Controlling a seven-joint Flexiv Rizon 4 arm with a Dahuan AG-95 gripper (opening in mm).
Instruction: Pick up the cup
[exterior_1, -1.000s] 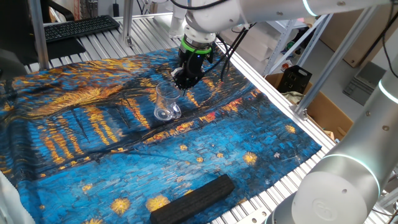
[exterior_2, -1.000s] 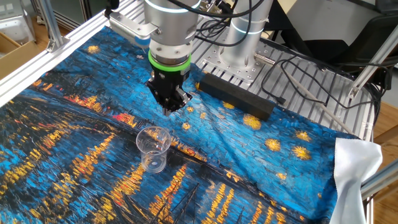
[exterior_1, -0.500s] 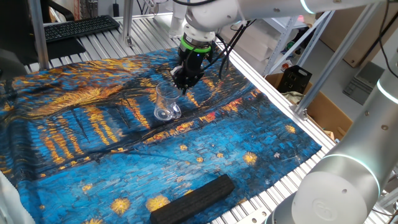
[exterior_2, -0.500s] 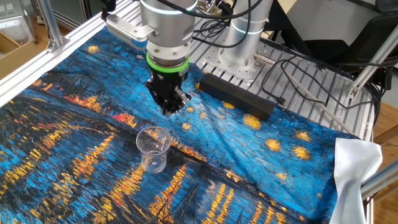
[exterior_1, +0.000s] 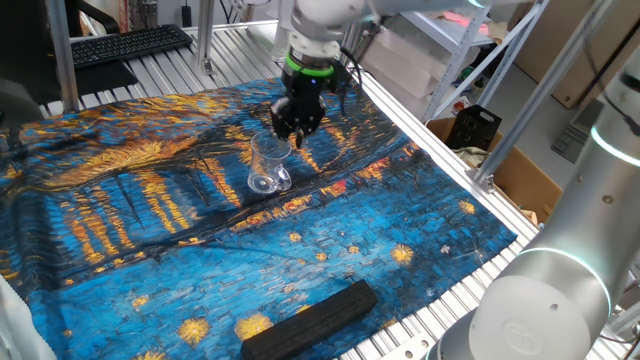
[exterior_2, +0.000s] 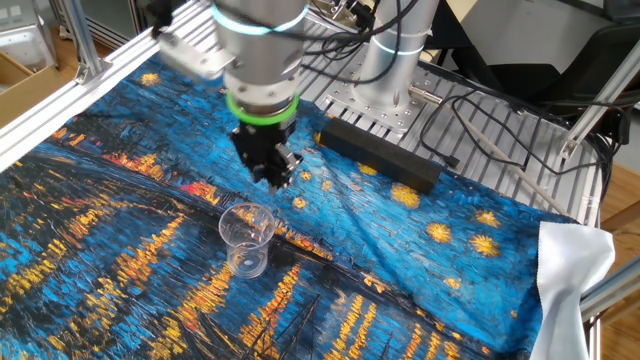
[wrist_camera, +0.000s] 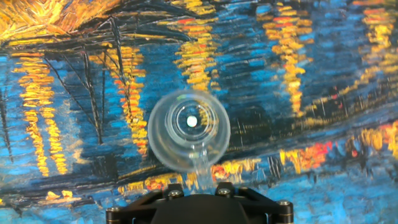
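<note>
The cup (exterior_1: 268, 165) is a small clear glass mug standing upright on the blue and orange painted cloth (exterior_1: 150, 210). It also shows in the other fixed view (exterior_2: 247, 238) and, from straight above, in the middle of the hand view (wrist_camera: 189, 130). My gripper (exterior_1: 291, 134) hangs above the cloth just behind the cup, a little higher than its rim and not touching it; the other fixed view (exterior_2: 272, 180) shows its tips slightly apart, holding nothing. In the hand view the black gripper body and its fingers show at the bottom edge.
A long black block (exterior_1: 310, 318) lies on the cloth near one table edge, far from the cup; it also shows in the other fixed view (exterior_2: 380, 155). A white cloth (exterior_2: 570, 280) hangs at the table's side. Metal frame posts (exterior_1: 205, 40) stand around the table.
The arm has shifted slightly and the wrist has turned above the cloth. The gripper stays close behind the cup. The cup has not moved.
</note>
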